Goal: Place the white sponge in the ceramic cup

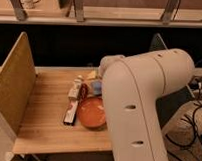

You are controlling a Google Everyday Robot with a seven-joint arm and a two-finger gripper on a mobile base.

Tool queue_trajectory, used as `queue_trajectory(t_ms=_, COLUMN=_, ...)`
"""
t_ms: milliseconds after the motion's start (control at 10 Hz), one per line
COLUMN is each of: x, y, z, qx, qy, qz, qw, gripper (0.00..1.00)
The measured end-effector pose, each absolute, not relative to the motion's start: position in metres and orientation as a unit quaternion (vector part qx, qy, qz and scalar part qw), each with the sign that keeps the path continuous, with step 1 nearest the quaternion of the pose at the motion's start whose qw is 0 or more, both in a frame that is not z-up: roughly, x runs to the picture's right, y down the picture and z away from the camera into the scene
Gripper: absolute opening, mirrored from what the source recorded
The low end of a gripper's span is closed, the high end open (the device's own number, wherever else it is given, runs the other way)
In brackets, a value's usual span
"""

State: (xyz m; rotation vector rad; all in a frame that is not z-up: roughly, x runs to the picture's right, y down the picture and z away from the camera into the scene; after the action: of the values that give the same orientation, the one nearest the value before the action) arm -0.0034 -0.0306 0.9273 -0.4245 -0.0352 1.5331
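Observation:
My white arm (139,96) fills the right half of the view and reaches down over the wooden table (43,125). The gripper is hidden behind the arm's own body, somewhere over the middle of the table. A small pale block (90,75) peeks out beside the arm at the back and may be the white sponge; I cannot tell for sure. The ceramic cup is hidden or out of view.
An orange dish (91,113) lies near the front, partly under the arm. A long snack packet (72,100) and a dark red bar (82,91) lie left of it, a blue item (95,87) behind. A tall cork panel (13,89) walls the left side. Cables (193,123) hang at right.

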Motion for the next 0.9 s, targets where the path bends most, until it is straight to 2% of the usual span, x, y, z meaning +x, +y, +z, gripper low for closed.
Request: queue_trajectory(t_ms=900, x=-0.003, y=-0.0326, z=0.9279, qx=-0.189, qy=-0.014, qz=0.678, qw=0.711, gripper=0.8)
